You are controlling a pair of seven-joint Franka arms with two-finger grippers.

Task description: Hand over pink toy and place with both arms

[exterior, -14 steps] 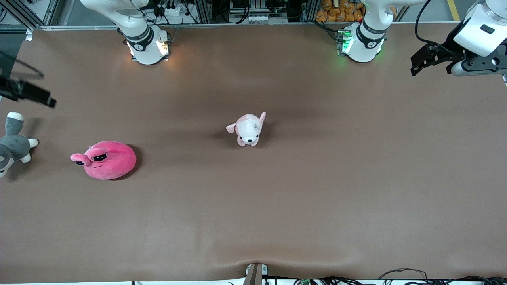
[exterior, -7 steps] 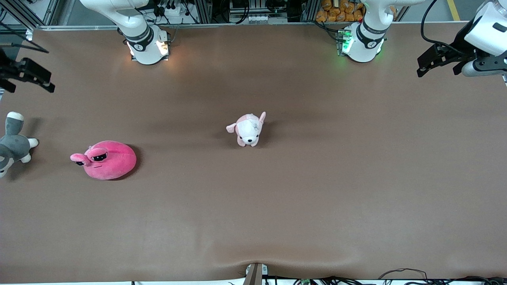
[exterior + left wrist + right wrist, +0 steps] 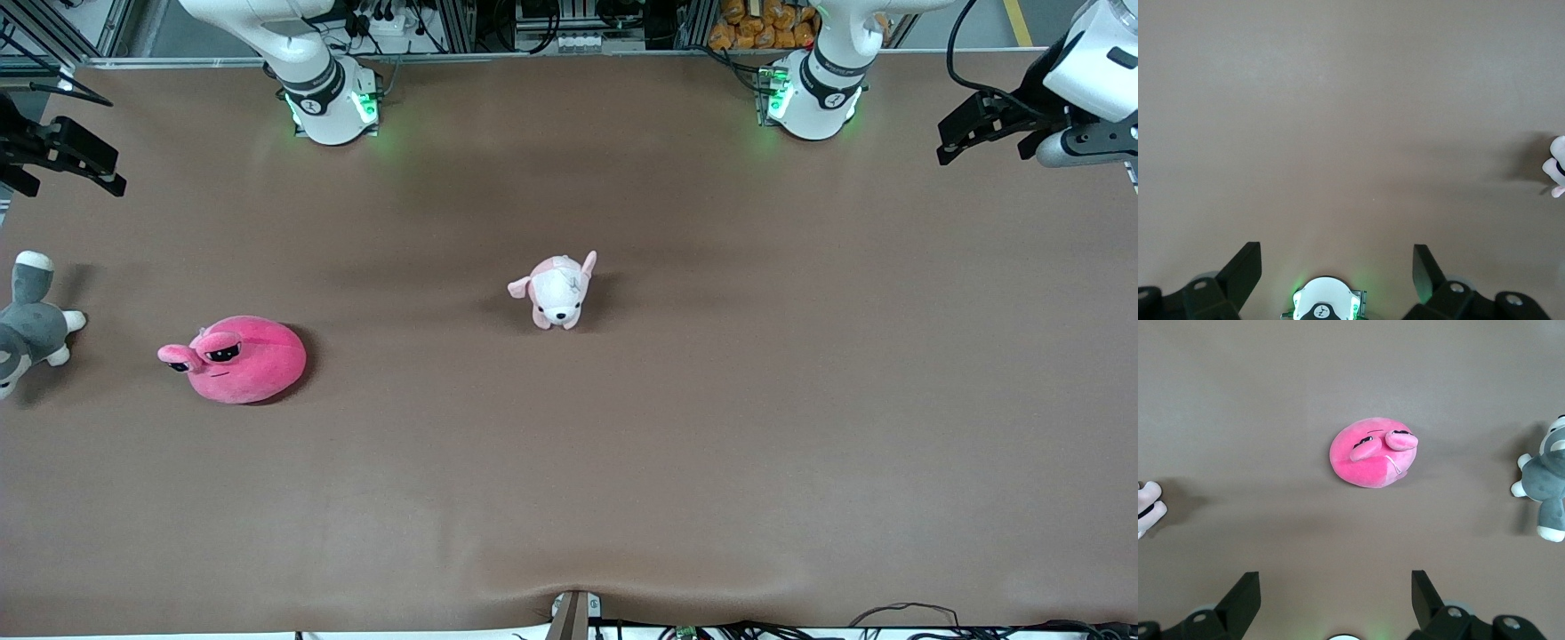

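Jaws: both sets spread wide and holding nothing, as each wrist view shows.

Items, in front-view order:
- Right gripper [image 3: 67, 160]: raised over the right arm's end of the brown surface [image 3: 711, 444].
- Grey and white plush animal [image 3: 27, 324]: lying at the surface's edge on the right arm's end.
- Bright pink round plush toy with dark half-lidded eyes [image 3: 236, 358]: resting on the surface beside the grey plush, toward the middle; free of both grippers.
- Pale pink and white plush puppy [image 3: 557, 291]: standing near the centre.
- Left gripper [image 3: 973, 133]: raised over the left arm's end.

Progress: neither pink toy is in any grip and both arms are drawn back to the ends. This fits equally a toy awaiting pickup or one already passed across and set down; the pictures do not settle which.
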